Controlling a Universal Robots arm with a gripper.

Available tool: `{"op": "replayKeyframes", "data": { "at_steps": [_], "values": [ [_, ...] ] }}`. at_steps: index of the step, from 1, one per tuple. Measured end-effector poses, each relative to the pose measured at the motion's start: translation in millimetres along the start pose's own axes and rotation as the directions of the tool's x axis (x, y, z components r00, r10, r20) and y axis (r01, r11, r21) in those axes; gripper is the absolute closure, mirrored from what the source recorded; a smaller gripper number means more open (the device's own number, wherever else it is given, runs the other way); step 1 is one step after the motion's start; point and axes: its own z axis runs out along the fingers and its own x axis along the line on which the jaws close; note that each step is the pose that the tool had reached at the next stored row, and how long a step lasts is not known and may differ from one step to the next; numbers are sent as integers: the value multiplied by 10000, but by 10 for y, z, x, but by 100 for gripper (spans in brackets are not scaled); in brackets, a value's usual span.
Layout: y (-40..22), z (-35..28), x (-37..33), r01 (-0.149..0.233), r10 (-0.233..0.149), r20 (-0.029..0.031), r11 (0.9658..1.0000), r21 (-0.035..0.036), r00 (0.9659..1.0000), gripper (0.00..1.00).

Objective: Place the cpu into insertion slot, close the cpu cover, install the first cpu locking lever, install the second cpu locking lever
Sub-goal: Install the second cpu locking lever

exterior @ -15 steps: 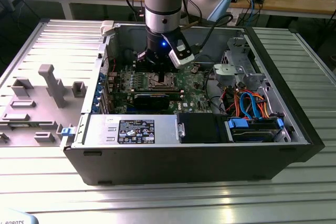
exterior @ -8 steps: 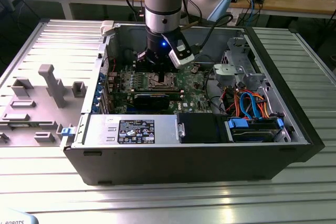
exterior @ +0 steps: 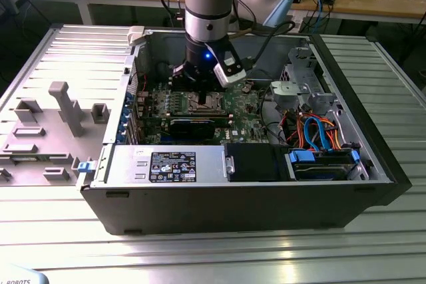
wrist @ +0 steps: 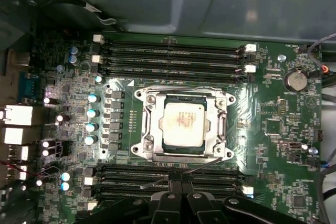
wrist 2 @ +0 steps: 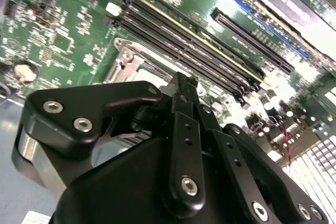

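Nearest the first wrist view's camera, the black two-fingered gripper [wrist: 181,186] had its slim tips pressed together with no gap visible between them, and the second wrist view showed the same meeting of tips [wrist 2: 181,81]. A thin silver wire locking lever [wrist: 202,165] ran slantwise right up to those tips. The tips were not pinching it; at most they touched it.

Just beyond lay the small square insertion slot with its silver metal rim [wrist: 140,148], set in the green motherboard [wrist: 273,124]. The flat square cpu with the pale grey metal top [wrist: 182,121] was already seated inside it. The thin silver window-frame cpu cover [wrist: 218,121] lay flat around the chip, so the placing and closing looked done. The step in hand seemed to be one of the locking levers, since this one stood out at an angle, not tucked along the socket edge. Seating it would probably call for a steady downward press, then a sideways nudge under its catch, without the wire slipping off the tips.

Farther off were the long black memory slots [wrist: 173,51], then the grey case wall [wrist: 210,3]. In the exterior view the gripper [exterior: 202,90] hung low over the socket.
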Motion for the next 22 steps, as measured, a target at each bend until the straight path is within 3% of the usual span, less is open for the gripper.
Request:
{"op": "replayKeyframes", "data": {
  "at_steps": [1, 2, 5, 8, 13, 20, 22],
  "values": [
    [-5, 2, -2, -6, 6, -96, 10000, -17, 10000, 89],
    [-8, 8, -2, -8, 8, -141, 10000, -28, 9999, 89],
    [-20, 26, -1, -14, 12, -224, 10000, -73, 9997, 89],
    [-83, 41, 11, -18, 13, -292, 9999, -156, 9996, 89],
    [-82, 73, 98, -19, 10, -303, 9995, -318, 9995, 89],
    [-143, 151, 136, 16, -34, -336, 9986, -535, 9994, 89],
    [-146, 165, 137, 16, -40, -340, 9976, -688, 9994, 89]
  ]
}}
